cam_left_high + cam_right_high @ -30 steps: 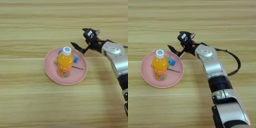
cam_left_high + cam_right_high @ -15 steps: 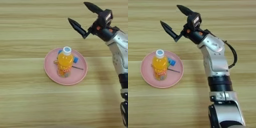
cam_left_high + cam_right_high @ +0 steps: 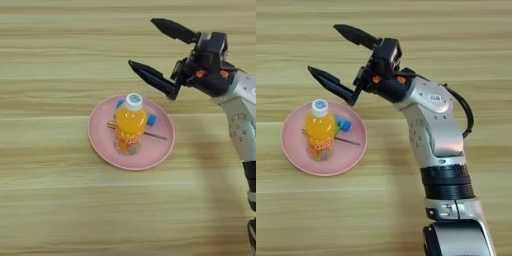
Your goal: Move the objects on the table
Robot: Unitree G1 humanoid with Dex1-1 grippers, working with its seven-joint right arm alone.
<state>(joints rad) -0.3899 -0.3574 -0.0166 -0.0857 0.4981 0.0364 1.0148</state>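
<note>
My pincer (image 3: 145, 47) hangs above the wooden table (image 3: 50, 200), its two black fingers (image 3: 331, 82) spread wide apart and gripping nothing. One finger points over the far side of the pink plate (image 3: 102, 145); the other reaches further up the table, well apart from it. My silver forearm (image 3: 431, 115) runs in from the bottom right and bends toward the plate.

The plate sits near the middle of the table with several things piled on it. The orange-juice bottle (image 3: 130, 125) stands upright on the plate, its white cap (image 3: 133, 100) up and closest to my nearer finger, though not touching it. Beside and partly behind the bottle is the blue tube (image 3: 344, 123), only its end showing on the side facing my arm. A thin screwdriver (image 3: 155, 135) pokes its shaft out from behind the bottle toward my side, its handle mostly hidden.
</note>
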